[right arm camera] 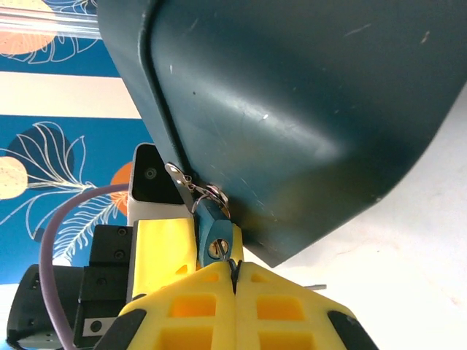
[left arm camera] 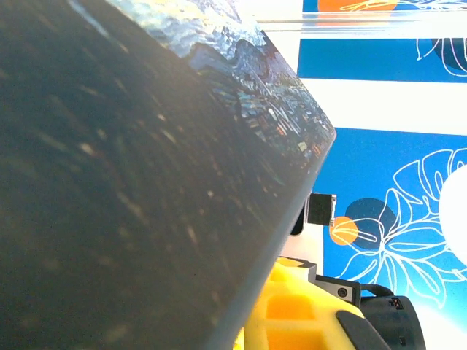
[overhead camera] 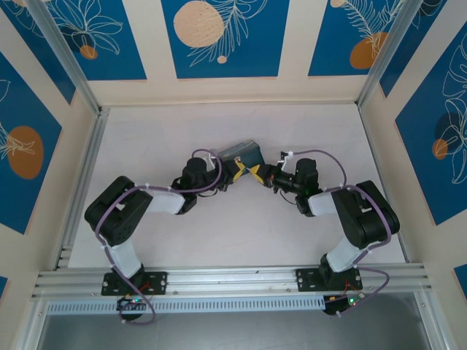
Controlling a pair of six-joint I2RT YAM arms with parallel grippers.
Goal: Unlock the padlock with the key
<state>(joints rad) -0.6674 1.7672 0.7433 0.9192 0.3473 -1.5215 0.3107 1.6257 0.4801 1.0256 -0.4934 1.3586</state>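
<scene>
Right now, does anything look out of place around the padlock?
Yes, though not the key: it is in the right hand, which is shut right below the blue padlock. The box looks tipped up.

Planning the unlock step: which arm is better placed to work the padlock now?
Right. The right pincer, shut, sits right at the padlock, with the keyhole facing it. The left pincer is shut on the padlock, holding it.
</scene>
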